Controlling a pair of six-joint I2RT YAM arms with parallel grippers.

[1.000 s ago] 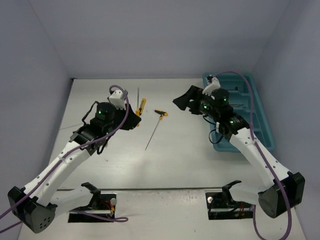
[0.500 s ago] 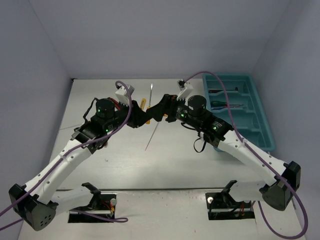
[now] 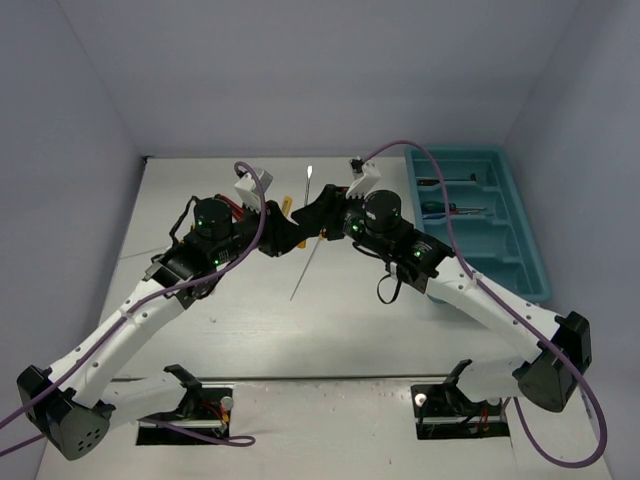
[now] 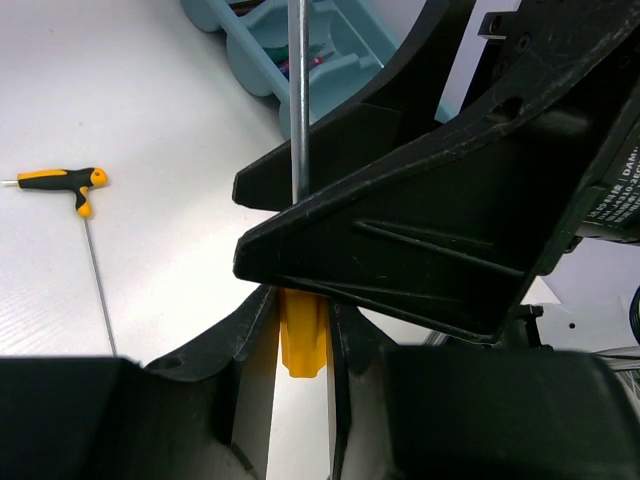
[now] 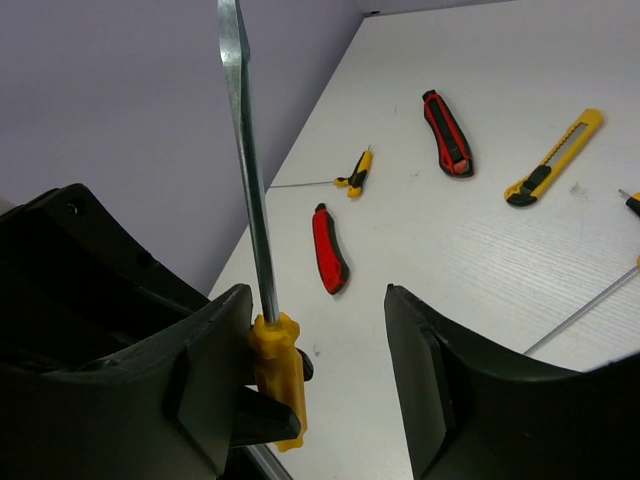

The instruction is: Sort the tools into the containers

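Observation:
My left gripper is shut on the yellow handle of a screwdriver and holds it off the table, steel shaft pointing up and away. In the left wrist view the handle sits between my two fingers. My right gripper is open around the same screwdriver; its left finger touches the handle and the right finger stands well clear. The teal tray lies at the right, with a few tools in its far compartments.
Two red utility knives, a yellow knife and a small yellow T-handled key lie on the table. Another T-handled key lies near the middle.
My right arm has swung left from the tray to the middle and brought its open jaws around the screwdriver. My left gripper has lifted the screwdriver up and to the right.

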